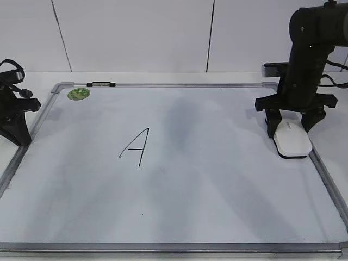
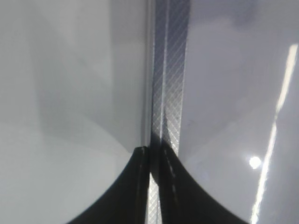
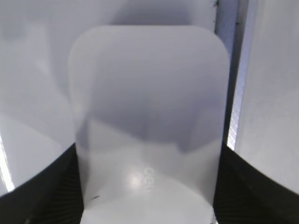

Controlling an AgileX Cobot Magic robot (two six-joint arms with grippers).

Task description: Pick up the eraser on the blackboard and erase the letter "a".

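Ext. view alone showed capital "A" [image 1: 136, 147] mid-blackboard [image 1: 217, 206]; R wrist view showed only eraser [image 3: 149, 126] filling frame betw. my R pincer [image 3: 149, 196] fingers, spread either side, contact unclear. Eraser lay by board's right frame. L pincer [image 2: 154, 154] was together over left frame.

eraser [image 3: 149, 121] near end cut off by frame edge, grey lettering blurred — unreadable

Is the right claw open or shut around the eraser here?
Open. The right claw straddles the white rounded-rectangular plastic eraser, which lies flat on the white board; whether the fingers touch its sides, cannot tell.
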